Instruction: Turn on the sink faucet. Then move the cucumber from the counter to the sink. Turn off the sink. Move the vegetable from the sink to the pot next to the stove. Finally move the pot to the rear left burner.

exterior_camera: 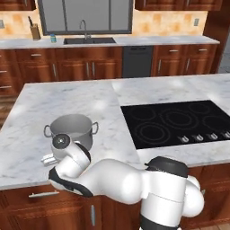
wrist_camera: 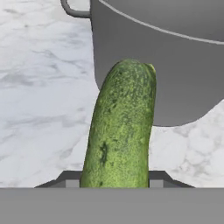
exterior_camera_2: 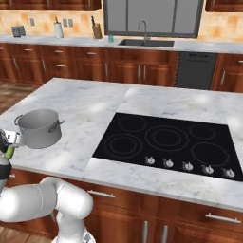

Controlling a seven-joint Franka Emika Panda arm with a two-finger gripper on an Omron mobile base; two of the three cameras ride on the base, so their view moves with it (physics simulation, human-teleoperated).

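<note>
I am gripping the bumpy dark green cucumber (wrist_camera: pixel 120 127) in half-closed fingers (wrist_camera: pixel 72 183), its long axis pointing toward the grey metal pot (wrist_camera: pixel 166 57) just ahead.

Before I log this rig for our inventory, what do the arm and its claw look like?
The arm is glossy white with rounded, bulbous links, and black bands at the joints. A round grey cap with a dark centre closes one joint end. The claw shows two small dark grey finger tips with lighter grey pads. No cables or markings are visible.

No readable text, label or number anywhere (the stove (exterior_camera_2: pixel 167 142) marks are wordless).
</note>
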